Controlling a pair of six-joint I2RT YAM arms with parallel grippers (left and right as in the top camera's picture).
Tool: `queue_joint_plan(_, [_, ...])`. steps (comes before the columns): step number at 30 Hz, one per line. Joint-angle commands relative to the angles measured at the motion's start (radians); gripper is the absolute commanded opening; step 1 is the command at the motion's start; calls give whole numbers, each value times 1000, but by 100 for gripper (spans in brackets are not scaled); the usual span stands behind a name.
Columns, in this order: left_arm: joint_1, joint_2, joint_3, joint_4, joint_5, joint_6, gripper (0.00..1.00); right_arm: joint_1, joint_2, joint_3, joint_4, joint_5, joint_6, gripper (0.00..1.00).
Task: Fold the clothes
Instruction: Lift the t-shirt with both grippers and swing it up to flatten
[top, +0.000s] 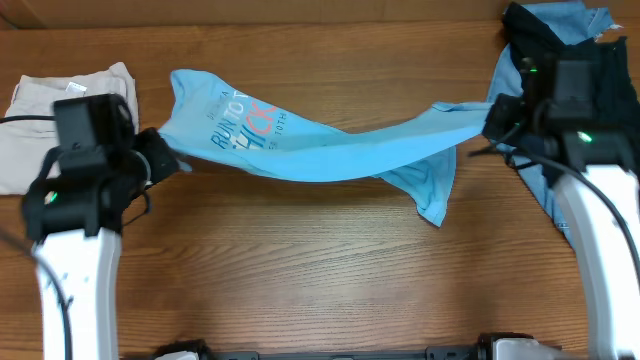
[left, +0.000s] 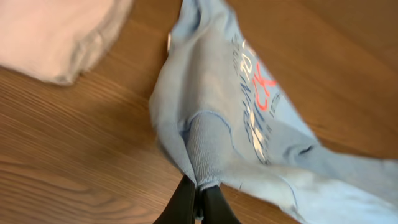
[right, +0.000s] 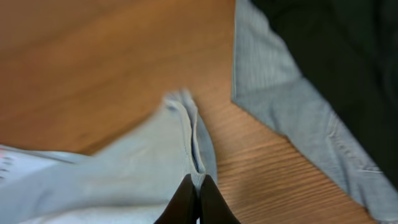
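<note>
T-shirt (top: 320, 150) pinched taut between left gripper (left: 198, 198) and right gripper (right: 198, 191); beige trousers (top: 40, 120), denim garment (right: 280, 106) alongside.

The left arm reaches from the near left, its left tool (top: 168, 160) pointing right, jaws pinched together on the T-shirt (top: 320, 150). The right arm reaches along the right side, its right tool (top: 490, 118) pointing left, clamped likewise on the cloth.

Soft matt cloth T-shirt (top: 330, 150), smooth wooden table (top: 300, 270)
</note>
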Motion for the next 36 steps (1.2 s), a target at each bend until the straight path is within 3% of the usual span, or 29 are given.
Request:
queue_joint_plan(1, [7, -75, 122, -47, -76, 30, 4, -2, -122, 113, -42, -4, -3, 4])
queue_joint_plan(11, [45, -210, 496, -233, -227, 34, 4, -2, -303, 414, -231, -4, -3, 4])
queue_joint_plan(20, [45, -193, 556, -248, -233, 33, 4, -2, -294, 505, -219, -4, -17, 4])
queue_joint_plan(30, [45, 149, 550, -182, -193, 34, 4, -2, 90, 505, -172, -16, -29, 4])
queue_joint_plan(36, [45, 479, 553, 113, -29, 50, 4, -2, 401, 505, 66, -45, -49, 4])
